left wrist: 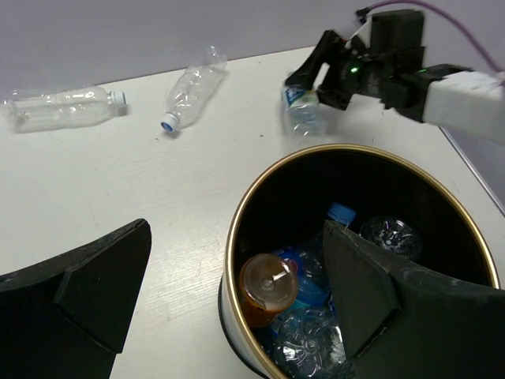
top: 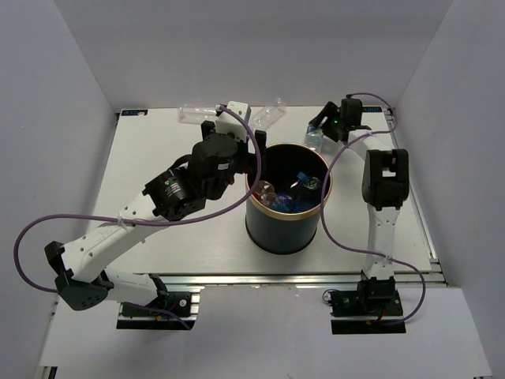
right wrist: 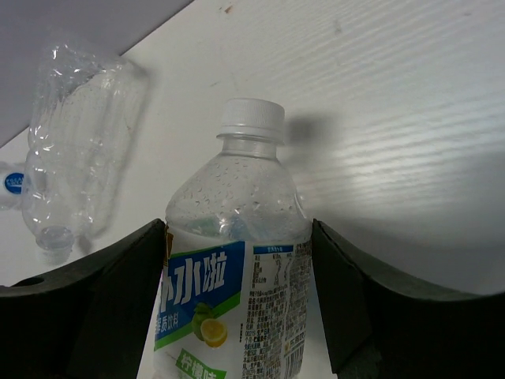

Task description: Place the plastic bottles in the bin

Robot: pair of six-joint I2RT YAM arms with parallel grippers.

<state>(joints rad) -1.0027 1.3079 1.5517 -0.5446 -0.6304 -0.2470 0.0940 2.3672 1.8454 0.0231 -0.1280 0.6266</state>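
Jaws on the right clamp the green-labelled bottle beyond the bin, while left jaws gape empty above it.

We count one bin. Outside it we count three bottles: a first clear bottle, a second clear bottle and one labelled bottle. Inside the bin we make out one orange bottle, one blue bottle and at least two clear ones; the heap hides any fuller total. We count two arms: left arm, right arm.
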